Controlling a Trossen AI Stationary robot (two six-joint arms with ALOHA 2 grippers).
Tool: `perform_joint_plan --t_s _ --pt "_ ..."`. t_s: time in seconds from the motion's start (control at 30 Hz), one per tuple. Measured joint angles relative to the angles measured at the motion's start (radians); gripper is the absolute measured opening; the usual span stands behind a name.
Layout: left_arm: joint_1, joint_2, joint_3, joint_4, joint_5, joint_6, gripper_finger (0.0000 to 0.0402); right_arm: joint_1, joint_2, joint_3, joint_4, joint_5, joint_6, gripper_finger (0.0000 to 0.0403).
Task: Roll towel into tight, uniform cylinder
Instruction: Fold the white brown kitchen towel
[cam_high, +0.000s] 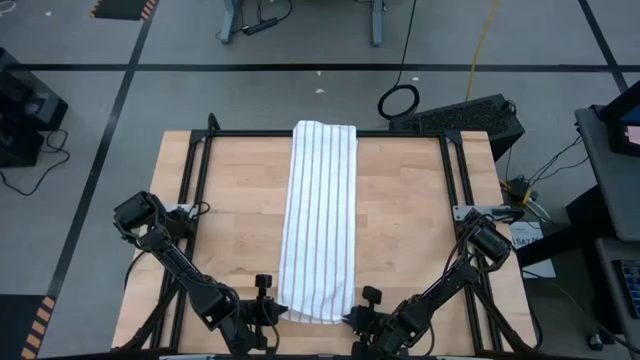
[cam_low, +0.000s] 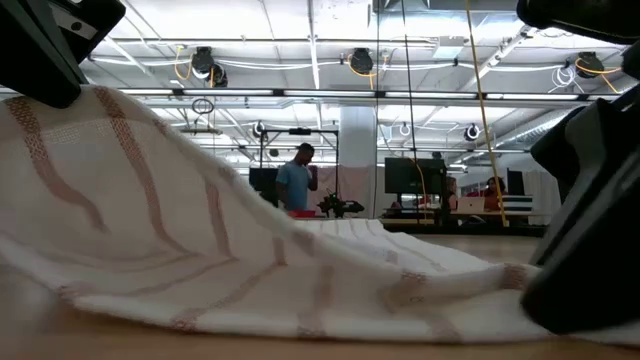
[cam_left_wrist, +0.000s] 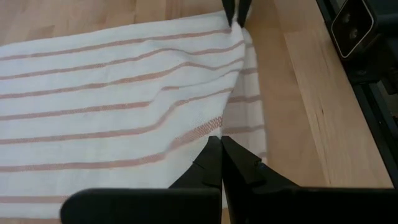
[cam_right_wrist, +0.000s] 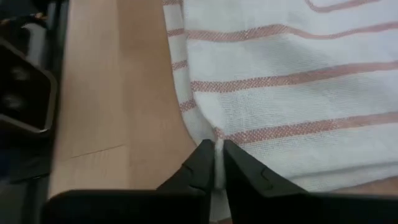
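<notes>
The white towel (cam_high: 320, 220) with thin stripes lies as a long strip down the middle of the wooden table, from the far edge to the near edge. My left gripper (cam_high: 268, 312) is shut on its near left corner. My right gripper (cam_high: 355, 318) is shut on its near right corner. In the low view the towel (cam_low: 200, 230) rises toward my left gripper (cam_low: 50, 50) and slopes down to the table by my right gripper (cam_low: 590, 240). The far end rests over the black frame bar. My left gripper pinches the towel's near left corner (cam_left_wrist: 214, 132) between its two fingers, slanting down from the near left. That corner is raised off the table with slack folds; a lower layer (cam_left_wrist: 249, 118) shows beneath it. My right gripper pinches the near right corner (cam_right_wrist: 217, 144) between its two fingers, slanting down from the near right. A thin edge of cloth shows between the fingers. That corner stays low, close to the tabletop.
Bare wood (cam_high: 420, 220) lies on either side of the towel. A black metal frame (cam_high: 460, 170) runs along the table's edges. Cables and a dark box (cam_high: 470, 115) lie on the floor beyond the far edge. A person (cam_low: 297, 180) stands far back in the room.
</notes>
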Motion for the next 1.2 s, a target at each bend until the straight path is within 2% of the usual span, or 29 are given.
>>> perform_joint_plan --t_s 0.17,0.27,0.63,0.97,1.2 --pt "0.001 0.0 0.0 0.0 0.0 0.0 0.0002 0.001 -0.011 0.0 -0.012 -0.035 -0.001 0.0076" --pt "0.002 0.0 0.0 0.0 0.0 -0.001 0.0002 0.001 -0.011 0.0 -0.013 -0.034 -0.007 0.0089" --pt "0.002 0.0 0.0 0.0 0.0 0.0 0.0002 0.001 -0.011 0.0 -0.016 -0.033 -0.002 0.0072" --pt "0.003 0.0 0.0 0.0 0.0 0.0 0.0002 0.001 -0.011 0.0 -0.026 -0.03 -0.015 0.0114" --pt "0.005 0.0 0.0 0.0 0.0 0.0 0.0002 0.001 -0.021 0.0 -0.034 -0.04 -0.014 0.0102"
